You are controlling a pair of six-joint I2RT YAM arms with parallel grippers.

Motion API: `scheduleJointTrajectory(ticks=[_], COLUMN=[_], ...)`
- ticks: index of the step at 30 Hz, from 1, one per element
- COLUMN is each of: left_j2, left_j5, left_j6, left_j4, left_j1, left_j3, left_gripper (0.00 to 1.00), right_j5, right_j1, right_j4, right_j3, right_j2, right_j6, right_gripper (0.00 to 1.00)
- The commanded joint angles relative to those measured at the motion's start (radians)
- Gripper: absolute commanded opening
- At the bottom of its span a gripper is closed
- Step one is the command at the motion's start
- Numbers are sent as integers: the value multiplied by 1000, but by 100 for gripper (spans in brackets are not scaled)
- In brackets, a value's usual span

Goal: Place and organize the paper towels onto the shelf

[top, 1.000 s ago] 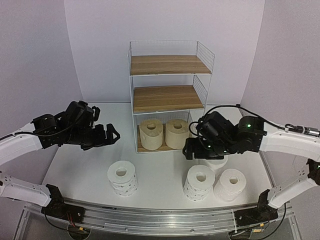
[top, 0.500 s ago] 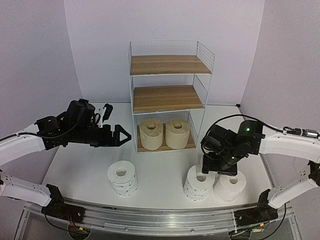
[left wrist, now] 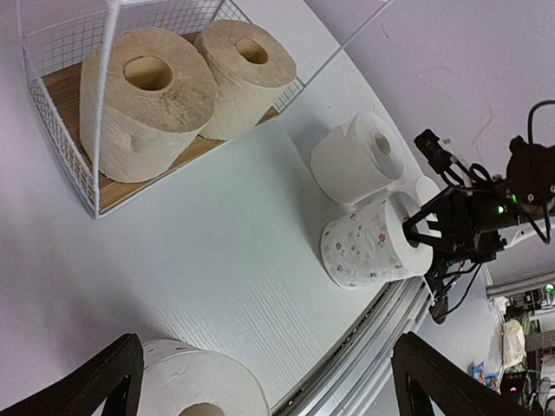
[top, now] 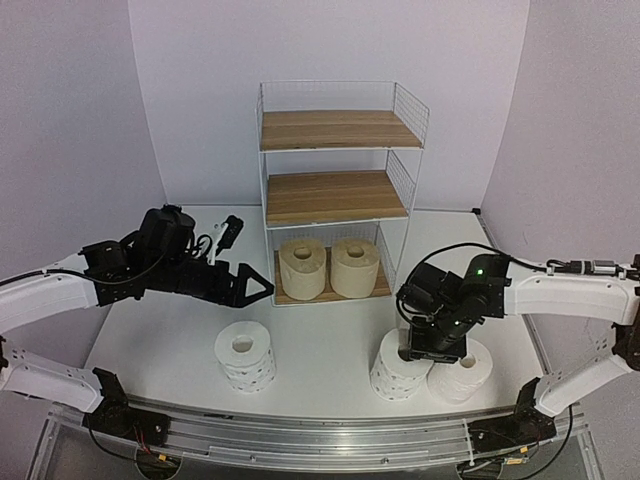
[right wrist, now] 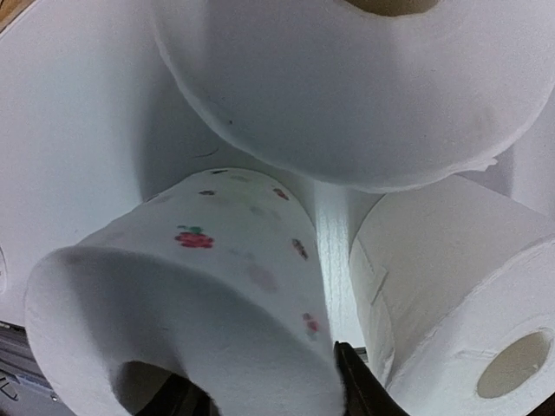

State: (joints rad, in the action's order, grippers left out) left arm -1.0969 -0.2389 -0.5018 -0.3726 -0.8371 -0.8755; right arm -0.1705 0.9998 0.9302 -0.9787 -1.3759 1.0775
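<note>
The shelf (top: 338, 130) stands at the back centre, with two beige paper towels (top: 302, 266) (top: 354, 264) on its bottom board. A dotted roll (top: 243, 356) stands alone at front left. My left gripper (top: 246, 260) hovers open just behind it, left of the shelf, holding nothing. At front right, my right gripper (top: 414, 350) is down on a second dotted roll (right wrist: 217, 260). One finger is in its core and the other finger (right wrist: 355, 381) presses its outer side. Two plain white rolls (right wrist: 347, 87) (right wrist: 451, 286) stand right against it.
The shelf's middle board (top: 335, 195) and top board are bare. In the left wrist view the wire mesh side (left wrist: 61, 52) of the bottom tier is close by. The metal rail (top: 320, 440) runs along the table's near edge.
My right gripper dropped from above the front-right rolls onto the dotted roll and closed on its wall. My left gripper advanced to the right, toward the shelf, still open.
</note>
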Motion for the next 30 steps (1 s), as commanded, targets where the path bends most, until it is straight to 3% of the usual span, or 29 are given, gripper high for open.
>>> scheduleJointTrajectory(ticks=[1, 4, 8, 18, 30], left_j2=[32, 43, 61, -15, -132], left_j5=[-146, -253, -371, -361, -316], left_j6=[100, 156, 226, 272, 453], left_j4=[128, 181, 257, 272, 236], left_j1=[-2, -3, -8, -26, -197], left_j3=[29, 40, 51, 21, -43], left_gripper=[100, 100, 100, 100, 100], right_j5=[29, 58, 136, 271, 545], right_j1=[-4, -4, -6, -17, -47], right_j4=[-21, -20, -20, -10, 78], right_j3=[-13, -37, -95, -261, -488], right_j2=[-5, 6, 19, 12, -62], right_j6=[-7, -30, -66, -124, -284], right_gripper=[36, 25, 22, 20, 13])
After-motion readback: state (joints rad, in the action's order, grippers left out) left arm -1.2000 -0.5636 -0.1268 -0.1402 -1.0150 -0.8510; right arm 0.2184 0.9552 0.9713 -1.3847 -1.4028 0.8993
